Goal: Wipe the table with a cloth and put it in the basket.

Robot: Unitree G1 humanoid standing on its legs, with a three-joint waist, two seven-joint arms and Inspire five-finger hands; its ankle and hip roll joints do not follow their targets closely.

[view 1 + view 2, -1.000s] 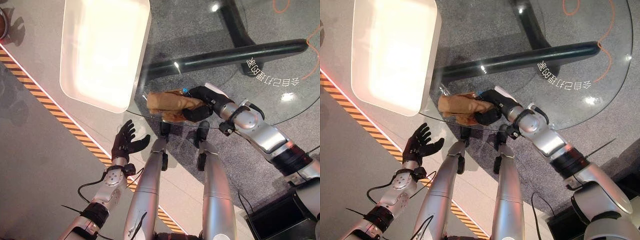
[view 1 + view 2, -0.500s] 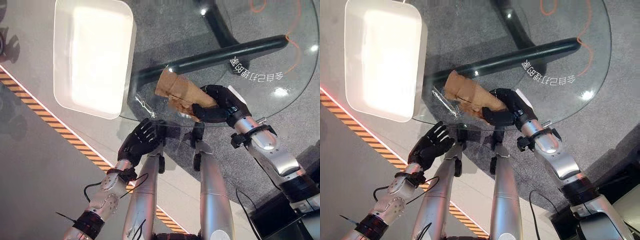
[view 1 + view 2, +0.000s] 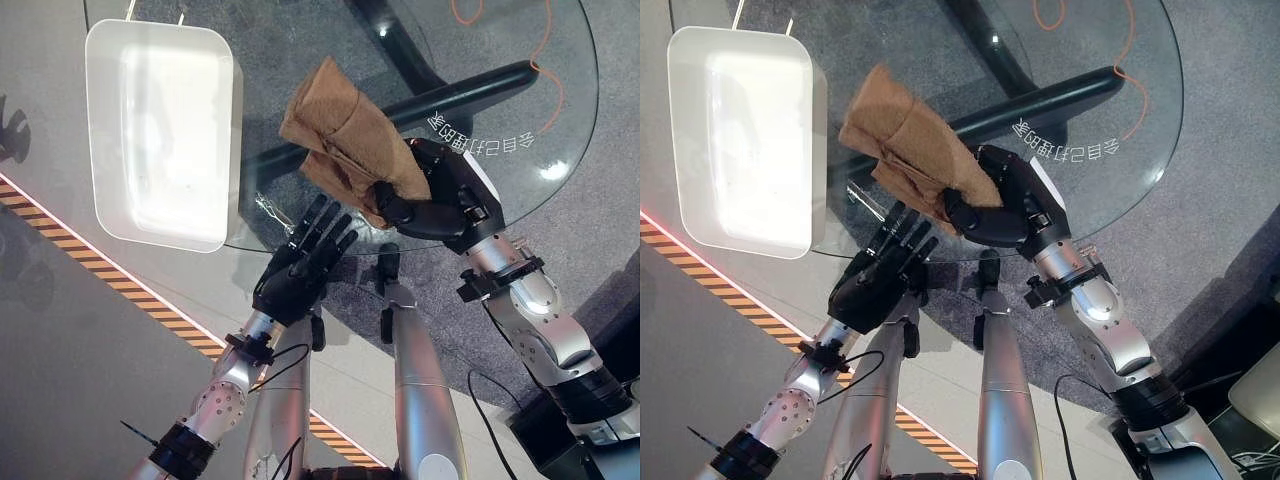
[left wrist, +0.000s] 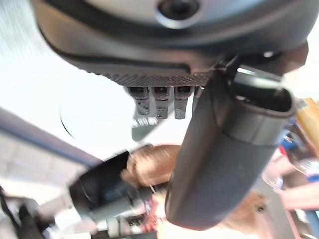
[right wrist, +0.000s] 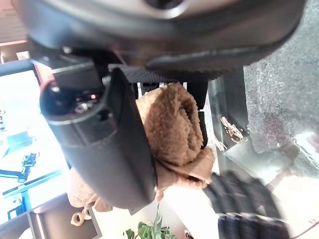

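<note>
A brown cloth (image 3: 345,135) hangs lifted above the round glass table (image 3: 520,90), and my right hand (image 3: 440,195) is shut on its lower end. The right wrist view has the cloth (image 5: 174,132) bunched between the thumb and the fingers. My left hand (image 3: 300,265) reaches up with straight fingers at the table's near edge, just below and left of the cloth, not touching it. A white rectangular basket (image 3: 160,130) stands on the left edge of the table.
Under the glass lie the table's black tubular base (image 3: 470,90) and grey carpet. An orange and black striped line (image 3: 120,285) runs along the floor on the left. An orange cable (image 3: 490,15) lies at the far side.
My right hand has lifted the cloth off the glass and carried it up and rightward. My left hand has risen to the table's edge with its fingers straightened. The camera has shifted too.
</note>
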